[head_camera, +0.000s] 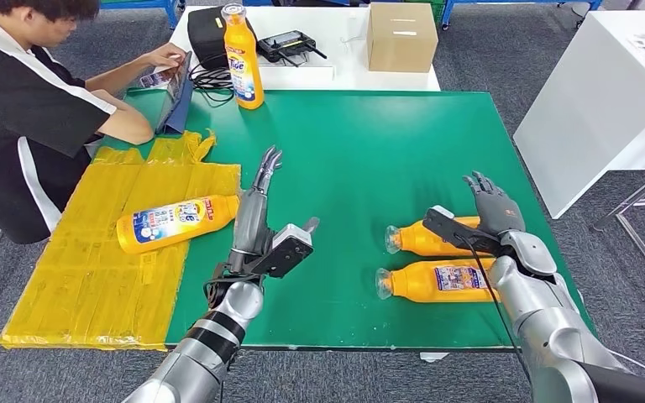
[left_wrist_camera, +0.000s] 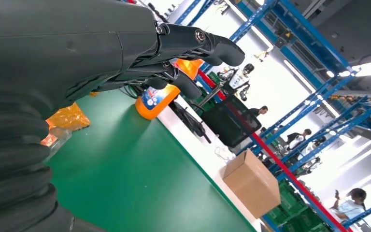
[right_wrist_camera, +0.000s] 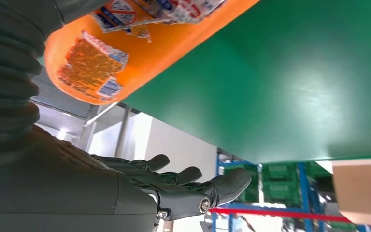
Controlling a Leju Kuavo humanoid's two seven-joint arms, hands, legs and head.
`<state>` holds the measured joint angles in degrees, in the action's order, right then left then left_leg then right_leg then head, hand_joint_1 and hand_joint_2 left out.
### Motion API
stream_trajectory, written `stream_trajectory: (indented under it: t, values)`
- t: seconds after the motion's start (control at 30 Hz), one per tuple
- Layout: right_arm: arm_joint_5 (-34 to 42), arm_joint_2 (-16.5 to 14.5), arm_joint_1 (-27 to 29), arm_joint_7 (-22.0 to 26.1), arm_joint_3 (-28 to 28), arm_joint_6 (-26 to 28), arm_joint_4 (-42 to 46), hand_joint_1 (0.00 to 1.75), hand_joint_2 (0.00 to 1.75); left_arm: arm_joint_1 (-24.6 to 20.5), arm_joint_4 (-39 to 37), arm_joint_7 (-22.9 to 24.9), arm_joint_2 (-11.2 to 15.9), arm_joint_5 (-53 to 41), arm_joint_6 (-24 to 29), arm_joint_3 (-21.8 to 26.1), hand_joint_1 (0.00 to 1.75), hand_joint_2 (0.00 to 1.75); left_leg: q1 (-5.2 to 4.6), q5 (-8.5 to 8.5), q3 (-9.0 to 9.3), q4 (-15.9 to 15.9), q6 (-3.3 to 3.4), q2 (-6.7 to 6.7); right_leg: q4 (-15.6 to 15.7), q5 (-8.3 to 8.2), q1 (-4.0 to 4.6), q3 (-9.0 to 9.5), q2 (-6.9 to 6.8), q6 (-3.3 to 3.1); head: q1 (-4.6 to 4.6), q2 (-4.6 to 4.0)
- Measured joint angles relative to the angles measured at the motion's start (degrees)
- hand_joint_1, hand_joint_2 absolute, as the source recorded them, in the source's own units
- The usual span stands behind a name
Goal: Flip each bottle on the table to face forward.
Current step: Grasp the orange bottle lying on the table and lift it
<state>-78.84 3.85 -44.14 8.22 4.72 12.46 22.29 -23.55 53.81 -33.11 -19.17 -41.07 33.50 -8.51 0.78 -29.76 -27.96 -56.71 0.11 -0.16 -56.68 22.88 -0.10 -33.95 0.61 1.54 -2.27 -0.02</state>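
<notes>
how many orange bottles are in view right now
4: one upright at the far table edge, one lying on the yellow sheet, two lying by the right robot hand.

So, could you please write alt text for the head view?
Both robot hands, left and right, hover open over a green table; two orange bottles lie by the right hand, one lies on yellow sheeting, and one stands upright near a seated person.

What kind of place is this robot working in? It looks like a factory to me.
Probably a warehouse-style test hall or lab rather than a production line: tall blue storage racks, a green work table set with detergent bottles, and a cardboard box with electronics nearby.
</notes>
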Motion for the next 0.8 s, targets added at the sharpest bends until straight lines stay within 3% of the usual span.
stream_trajectory:
  t: [0.43, 0.8]
  values:
    - [-0.43, 2.28, -0.17, -3.71, 1.51, -2.99, -2.47, 0.00, 1.75, 0.53, 0.59, -0.25, 0.00, 1.41, -0.03, -0.84, 0.00, 1.75, -0.14, -0.09, 0.75, 0.02, 0.15, 0.04, 0.10, -0.02, 0.03, 0.80, 0.01, 0.04, 0.00, 0.00]
    - [-2.34, 4.16, 3.14, -6.99, 1.92, -5.35, -3.98, 0.00, 1.75, 0.69, 0.59, -0.85, 0.00, 2.76, 0.03, -1.97, 0.00, 1.75, -0.10, -0.02, 0.57, 0.02, 0.27, 0.04, 0.09, -0.06, 0.05, 0.60, -0.04, 0.12, -0.01, 0.00]
